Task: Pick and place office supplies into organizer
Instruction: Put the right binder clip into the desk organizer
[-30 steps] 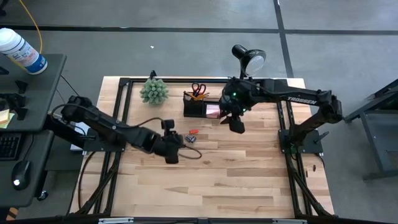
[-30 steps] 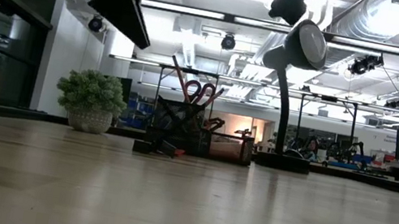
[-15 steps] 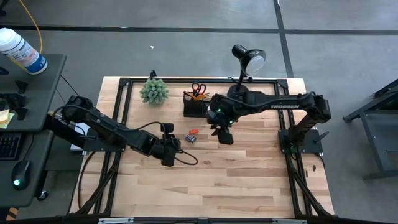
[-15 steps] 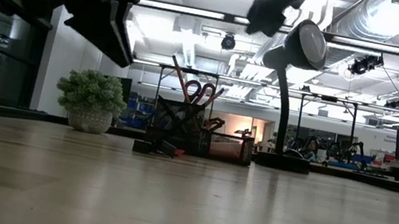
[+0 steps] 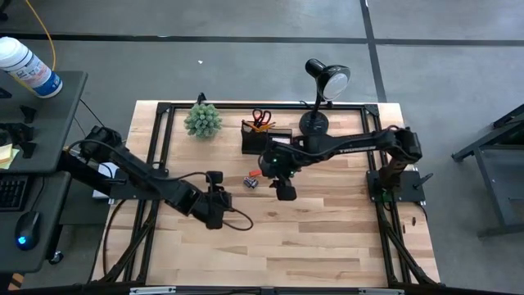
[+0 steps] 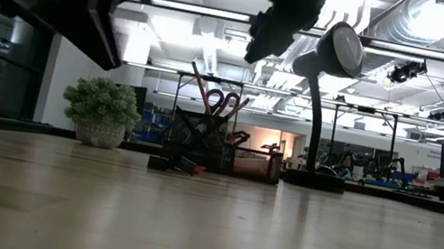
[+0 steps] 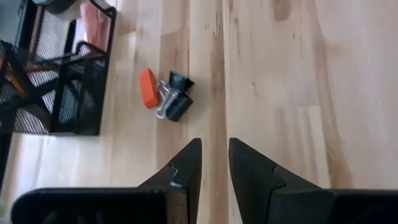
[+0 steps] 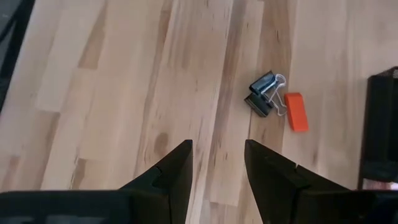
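Note:
A small orange piece (image 5: 255, 173) and a dark binder clip (image 5: 250, 183) lie together flat on the wooden table, in front of the black mesh organizer (image 5: 266, 138). Red-handled scissors (image 5: 260, 117) and pencils stand in the organizer's cup; something pink (image 7: 94, 25) shows in its lower compartment. My right gripper (image 5: 284, 190) hovers open just right of the two small things, which lie ahead of its fingers (image 8: 217, 163) as clip (image 8: 263, 93) and orange piece (image 8: 296, 112). My left gripper (image 5: 214, 210) hangs open, near-left of them, with nothing between its fingers (image 7: 214, 163).
A green spiky plant ball (image 5: 202, 120) stands at the far left of the table. A black desk lamp (image 5: 326, 80) stands right of the organizer. A black frame rail (image 5: 164, 147) runs around the tabletop. Bare wood lies toward the near edge.
My right gripper has come away from the organizer's right end, going down and toward the table's near-left, and now hangs beside the clip and orange piece. My left gripper has drawn back toward the table's near-left, away from them, and sunk a little.

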Controlling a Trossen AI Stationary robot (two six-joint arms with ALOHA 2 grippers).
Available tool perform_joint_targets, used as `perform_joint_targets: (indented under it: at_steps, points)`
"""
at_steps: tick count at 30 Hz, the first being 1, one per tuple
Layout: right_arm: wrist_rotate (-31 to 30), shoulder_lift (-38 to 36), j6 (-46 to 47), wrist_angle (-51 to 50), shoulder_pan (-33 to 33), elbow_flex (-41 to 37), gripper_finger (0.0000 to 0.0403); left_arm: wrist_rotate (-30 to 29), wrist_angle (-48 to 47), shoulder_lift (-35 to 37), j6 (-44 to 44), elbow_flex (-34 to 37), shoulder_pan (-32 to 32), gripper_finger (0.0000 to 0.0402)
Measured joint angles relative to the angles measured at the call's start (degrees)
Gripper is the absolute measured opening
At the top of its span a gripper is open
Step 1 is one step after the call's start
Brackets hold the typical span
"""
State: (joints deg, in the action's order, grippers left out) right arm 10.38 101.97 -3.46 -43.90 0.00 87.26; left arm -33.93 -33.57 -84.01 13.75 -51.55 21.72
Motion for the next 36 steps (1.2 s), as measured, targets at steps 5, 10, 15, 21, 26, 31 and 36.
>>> perform_joint_targets:
  at_steps: [5,10,15,21,26,31,36]
  points:
    - [4.6,2.5,-3.1,3.6,-1.6,0.0,0.0139,-0.2,-2.5,0.1,6.1,0.0,2.5,0.0069]
    - [7.2,6.7,-12.5,5.1,-1.9,-0.1,0.0139,-0.1,-4.7,2.2,13.3,0.0,4.9,0.0069]
    - [8.1,10.4,-22.4,6.7,-1.9,-0.1,0.0139,-0.2,-4.1,5.7,16.6,0.0,5.7,0.0069]
    - [7.9,12.2,-28.4,12.2,-3.0,-0.1,0.0139,-2.7,-3.9,10.8,19.5,0.0,5.6,0.0069]
    - [7.9,14.2,-33.8,14.8,-4.0,-0.1,0.0139,-7.6,-3.8,13.9,18.6,0.0,5.7,0.0069]
    - [3.5,17.6,-35.0,14.6,-4.1,-0.1,0.0139,-10.9,-3.8,16.6,14.9,0.0,5.7,0.0069]
    - [-3.7,17.9,-32.8,14.6,-3.2,0.2,0.0139,-6.9,-3.8,19.7,11.7,0.0,5.7,0.0069]
